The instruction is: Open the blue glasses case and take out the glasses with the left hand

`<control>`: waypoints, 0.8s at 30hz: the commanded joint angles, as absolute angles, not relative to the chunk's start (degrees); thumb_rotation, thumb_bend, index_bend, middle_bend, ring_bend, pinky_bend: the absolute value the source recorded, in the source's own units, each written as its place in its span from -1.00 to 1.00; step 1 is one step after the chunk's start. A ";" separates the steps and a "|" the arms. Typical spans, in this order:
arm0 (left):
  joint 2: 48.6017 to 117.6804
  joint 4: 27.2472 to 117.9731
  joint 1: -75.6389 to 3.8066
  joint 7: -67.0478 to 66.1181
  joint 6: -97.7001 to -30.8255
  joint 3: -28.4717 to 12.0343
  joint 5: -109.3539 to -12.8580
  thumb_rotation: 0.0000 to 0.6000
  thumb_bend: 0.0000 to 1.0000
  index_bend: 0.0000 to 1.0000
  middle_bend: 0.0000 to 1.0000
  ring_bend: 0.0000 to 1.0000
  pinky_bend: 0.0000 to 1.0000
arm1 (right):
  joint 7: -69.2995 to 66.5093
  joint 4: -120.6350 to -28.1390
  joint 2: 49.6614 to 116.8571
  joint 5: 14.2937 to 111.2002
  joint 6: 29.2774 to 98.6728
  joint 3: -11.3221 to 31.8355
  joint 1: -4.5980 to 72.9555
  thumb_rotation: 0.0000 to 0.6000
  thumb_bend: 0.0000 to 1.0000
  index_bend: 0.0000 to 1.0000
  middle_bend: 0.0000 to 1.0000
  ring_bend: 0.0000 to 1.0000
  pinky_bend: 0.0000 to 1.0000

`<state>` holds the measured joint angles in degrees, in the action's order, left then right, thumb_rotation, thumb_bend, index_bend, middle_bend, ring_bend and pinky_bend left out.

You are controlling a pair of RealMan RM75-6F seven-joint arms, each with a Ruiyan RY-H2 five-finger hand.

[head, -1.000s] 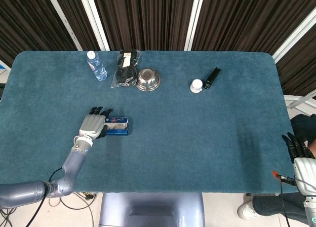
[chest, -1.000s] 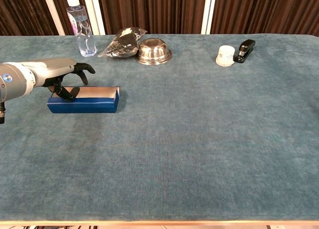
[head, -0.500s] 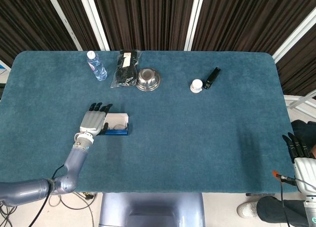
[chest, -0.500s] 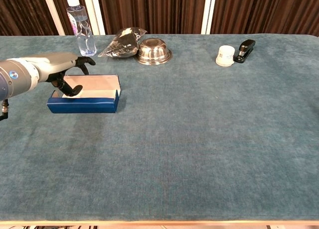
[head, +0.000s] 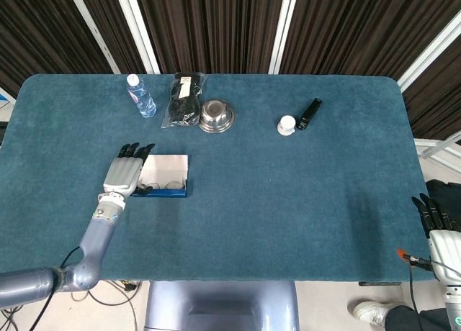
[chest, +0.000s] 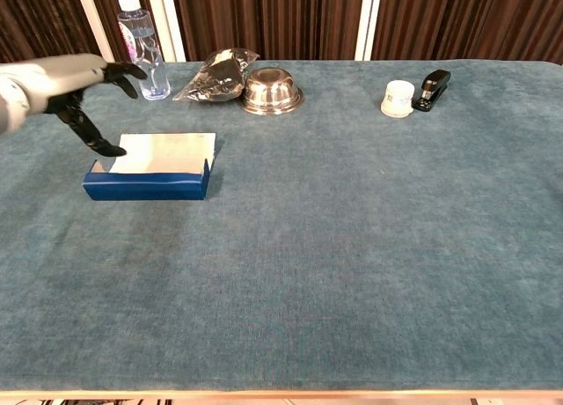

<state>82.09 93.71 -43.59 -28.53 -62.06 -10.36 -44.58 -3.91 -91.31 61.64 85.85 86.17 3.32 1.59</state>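
Head view shows the blue glasses case [head: 164,177] lying open on the bench [head: 288,201] with the glasses [head: 169,185] inside, and the left hand [head: 122,174] just beside it, fingers [chest: 119,70] spread and empty, could shove the light case or knock its lid shut when reaching in.

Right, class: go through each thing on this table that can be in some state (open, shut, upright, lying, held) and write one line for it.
blue glasses case: open, lid raised.
glasses: lying inside the case, not held.
left hand: fingers spread at the case's left end, holding nothing.
right hand: off the table, holding nothing.
water bottle: upright, capped.
metal bowl: upside down.
stapler: closed, lying flat.
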 commanded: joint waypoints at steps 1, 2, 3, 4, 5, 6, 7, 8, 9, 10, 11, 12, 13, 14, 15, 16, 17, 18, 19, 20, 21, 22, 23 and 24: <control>78.94 97.11 -41.38 -26.92 -63.43 -8.52 -48.37 1.00 -0.69 -0.91 -0.69 -0.96 -0.79 | -3.90 -91.30 61.63 85.90 86.25 3.31 1.56 1.00 -0.69 -1.00 -1.00 -1.00 -0.58; 78.04 97.98 -40.75 -26.67 -63.65 -7.71 -49.61 1.00 -0.69 -0.87 -0.65 -0.94 -0.75 | -3.90 -91.31 61.63 85.93 86.29 3.31 1.55 1.00 -0.69 -1.00 -1.00 -1.00 -0.58; 77.49 98.47 -40.38 -26.51 -63.70 -7.23 -50.29 1.00 -0.69 -0.84 -0.62 -0.93 -0.74 | -3.89 -91.31 61.63 85.94 86.30 3.31 1.55 1.00 -0.69 -1.00 -1.00 -1.00 -0.58; 76.93 98.97 -40.03 -26.38 -63.65 -6.74 -50.81 1.00 -0.69 -0.79 -0.58 -0.91 -0.72 | -3.90 -91.29 61.62 85.94 86.28 3.29 1.54 1.00 -0.69 -1.00 -1.00 -1.00 -0.57; 76.13 99.71 -39.58 -26.10 -63.49 -6.18 -51.32 1.00 -0.69 -0.76 -0.55 -0.89 -0.72 | -3.91 -91.29 61.62 85.95 86.27 3.27 1.54 1.00 -0.69 -1.00 -1.00 -1.00 -0.57; 75.63 100.15 -39.32 -25.97 -63.30 -5.84 -51.47 1.00 -0.69 -0.76 -0.54 -0.89 -0.71 | -3.91 -91.29 61.62 85.97 86.28 3.27 1.54 1.00 -0.69 -1.00 -1.00 -1.00 -0.57; 75.38 100.35 -39.21 -25.93 -63.19 -5.66 -51.51 1.00 -0.69 -0.76 -0.53 -0.89 -0.71 | -3.91 -91.28 61.62 85.98 86.29 3.27 1.54 1.00 -0.69 -1.00 -1.00 -1.00 -0.57; 74.91 100.67 -39.02 -25.95 -62.96 -5.30 -51.65 1.00 -0.69 -0.76 -0.52 -0.89 -0.71 | -3.89 -91.27 61.63 86.02 86.32 3.27 1.54 1.00 -0.69 -1.00 -1.00 -1.00 -0.57; 74.52 100.83 -38.87 -26.06 -62.72 -4.93 -51.78 1.00 -0.69 -0.76 -0.52 -0.89 -0.71 | -3.87 -91.25 61.63 86.05 86.33 3.25 1.54 1.00 -0.69 -1.00 -1.00 -1.00 -0.57; 74.23 100.91 -38.77 -26.17 -62.37 -4.56 -51.83 1.00 -0.69 -0.76 -0.52 -0.89 -0.71 | -3.86 -91.25 61.64 86.07 86.34 3.25 1.54 1.00 -0.69 -1.00 -1.00 -1.00 -0.57; 74.02 100.93 -38.73 -26.26 -62.00 -4.28 -51.84 1.00 -0.69 -0.76 -0.51 -0.89 -0.71 | -3.84 -91.26 61.65 86.08 86.37 3.26 1.53 1.00 -0.69 -1.00 -1.00 -1.00 -0.57; 73.88 100.88 -38.73 -26.40 -61.56 -3.98 -51.83 1.00 -0.69 -0.76 -0.51 -0.89 -0.71 | -3.84 -91.26 61.65 86.07 86.37 3.26 1.53 1.00 -0.69 -1.00 -1.00 -1.00 -0.57; 73.79 100.74 -38.75 -26.59 -61.07 -3.63 -51.79 1.00 -0.69 -0.76 -0.50 -0.89 -0.71 | -3.82 -91.26 61.66 86.05 86.36 3.26 1.52 1.00 -0.69 -1.00 -1.00 -1.00 -0.57; 73.77 100.59 -38.76 -26.73 -60.69 -3.37 -51.75 1.00 -0.69 -0.76 -0.50 -0.89 -0.71 | -3.82 -91.26 61.66 86.03 86.35 3.26 1.52 1.00 -0.69 -1.00 -1.00 -1.00 -0.58; 73.86 100.31 -38.78 -26.88 -60.21 -3.08 -51.68 1.00 -0.69 -0.76 -0.50 -0.89 -0.71 | -3.83 -91.28 61.66 86.02 86.32 3.26 1.53 1.00 -0.69 -1.00 -1.00 -1.00 -0.58; 73.97 100.10 -38.79 -26.95 -59.92 -2.92 -51.61 1.00 -0.69 -0.76 -0.50 -0.89 -0.71 | -3.82 -91.27 61.66 86.00 86.30 3.26 1.53 1.00 -0.69 -1.00 -1.00 -1.00 -0.57; 74.10 99.86 -38.82 -27.05 -59.59 -2.74 -51.52 1.00 -0.69 -0.76 -0.50 -0.89 -0.71 | -3.84 -91.28 61.66 85.96 86.27 3.26 1.53 1.00 -0.69 -1.00 -1.00 -1.00 -0.57; 74.30 99.48 -38.91 -27.26 -59.11 -2.53 -51.30 1.00 -0.69 -0.76 -0.50 -0.89 -0.71 | -3.86 -91.30 61.64 85.92 86.24 3.27 1.54 1.00 -0.69 -1.00 -1.00 -1.00 -0.57; 74.45 99.26 -38.96 -27.35 -58.84 -2.45 -51.09 1.00 -0.69 -0.76 -0.50 -0.89 -0.71 | -3.86 -91.30 61.64 85.91 86.22 3.27 1.55 1.00 -0.69 -1.00 -1.00 -1.00 -0.57; 74.60 99.06 -39.03 -27.42 -58.55 -2.40 -50.87 1.00 -0.69 -0.76 -0.50 -0.89 -0.71 | -3.87 -91.31 61.64 85.90 86.21 3.28 1.55 1.00 -0.69 -1.00 -1.00 -1.00 -0.57; 74.74 98.88 -39.10 -27.53 -58.29 -2.35 -50.63 1.00 -0.69 -0.76 -0.50 -0.89 -0.71 | -3.88 -91.31 61.63 85.88 86.21 3.28 1.55 1.00 -0.69 -1.00 -1.00 -1.00 -0.57; 74.90 98.64 -39.21 -27.74 -58.00 -2.29 -50.33 1.00 -0.69 -0.76 -0.51 -0.89 -0.71 | -3.91 -91.31 61.63 85.85 86.18 3.29 1.55 1.00 -0.69 -1.00 -1.00 -1.00 -0.57; 75.00 98.51 -39.27 -27.86 -57.83 -2.26 -50.17 1.00 -0.69 -0.75 -0.52 -0.89 -0.71 | -3.92 -91.31 61.62 85.82 86.16 3.29 1.55 1.00 -0.69 -1.00 -1.00 -1.00 -0.57; 75.09 98.37 -39.31 -27.97 -57.70 -2.23 -49.99 1.00 -0.69 -0.74 -0.54 -0.89 -0.72 | -3.94 -91.32 61.62 85.81 86.14 3.29 1.55 1.00 -0.69 -1.00 -1.00 -1.00 -0.57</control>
<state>75.02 98.45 -39.25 -27.90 -57.78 -2.27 -50.07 -3.94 -91.32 61.62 85.81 86.13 3.29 1.56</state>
